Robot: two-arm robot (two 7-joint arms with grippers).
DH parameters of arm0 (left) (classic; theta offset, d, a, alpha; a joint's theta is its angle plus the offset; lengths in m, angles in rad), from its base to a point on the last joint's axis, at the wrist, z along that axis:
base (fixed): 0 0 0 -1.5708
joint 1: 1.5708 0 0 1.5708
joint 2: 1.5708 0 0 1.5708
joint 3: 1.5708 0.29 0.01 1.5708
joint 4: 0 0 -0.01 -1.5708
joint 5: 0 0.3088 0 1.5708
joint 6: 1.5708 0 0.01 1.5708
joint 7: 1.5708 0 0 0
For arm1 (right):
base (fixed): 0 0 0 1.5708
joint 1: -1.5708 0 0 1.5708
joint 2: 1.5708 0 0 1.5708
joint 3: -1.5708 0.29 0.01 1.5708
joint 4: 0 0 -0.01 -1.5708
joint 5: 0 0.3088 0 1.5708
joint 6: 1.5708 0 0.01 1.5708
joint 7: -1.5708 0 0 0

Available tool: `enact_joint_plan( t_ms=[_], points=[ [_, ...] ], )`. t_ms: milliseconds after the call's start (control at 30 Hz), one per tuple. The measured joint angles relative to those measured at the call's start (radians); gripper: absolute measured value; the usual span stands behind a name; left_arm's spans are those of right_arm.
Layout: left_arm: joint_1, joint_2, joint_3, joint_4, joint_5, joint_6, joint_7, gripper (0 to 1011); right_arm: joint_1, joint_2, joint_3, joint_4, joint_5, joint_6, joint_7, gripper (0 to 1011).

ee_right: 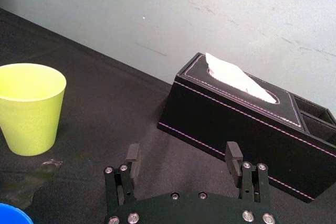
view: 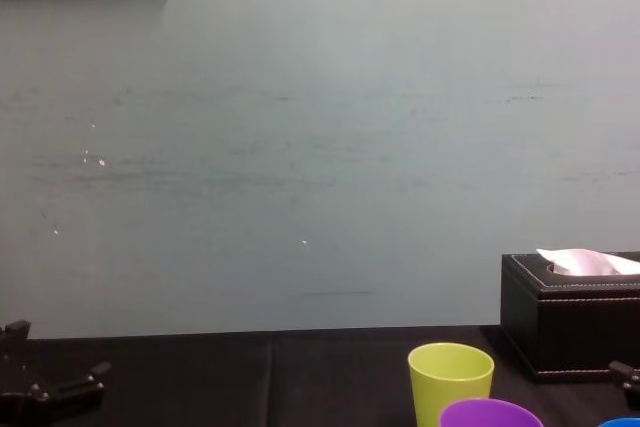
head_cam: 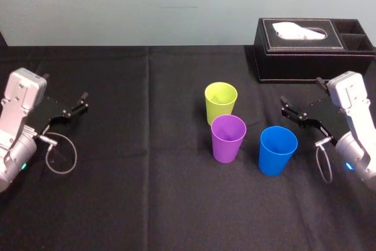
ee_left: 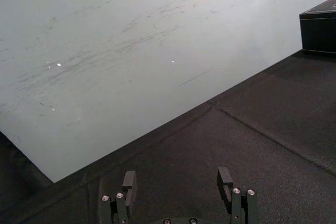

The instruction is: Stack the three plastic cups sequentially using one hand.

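Three upright cups stand apart on the black cloth near the table's middle: a lime-yellow cup (head_cam: 221, 103) farthest back, a purple cup (head_cam: 228, 138) just in front of it, and a blue cup (head_cam: 277, 150) to the right. My right gripper (head_cam: 288, 109) hovers just right of the blue cup, open with nothing between its fingers (ee_right: 232, 157). The right wrist view shows the lime-yellow cup (ee_right: 29, 108) and a sliver of the blue cup (ee_right: 10, 214). My left gripper (head_cam: 79, 104) rests far left, open (ee_left: 177, 182) and empty.
A black tissue box (head_cam: 311, 48) with a side compartment stands at the back right, behind the right gripper. A grey wall (view: 300, 147) runs along the table's far edge. Bare black cloth (head_cam: 147, 145) stretches between the left gripper and the cups.
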Motion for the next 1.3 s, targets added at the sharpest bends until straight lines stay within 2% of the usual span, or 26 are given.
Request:
enact_joint_plan(
  t_ms=[1300],
  points=[
    [0.0, 0.0, 0.0, 0.0, 0.0, 0.0, 0.0, 1011, 0.0, 0.0, 0.0, 0.0, 0.0, 0.0, 0.0, 1003]
  ],
)
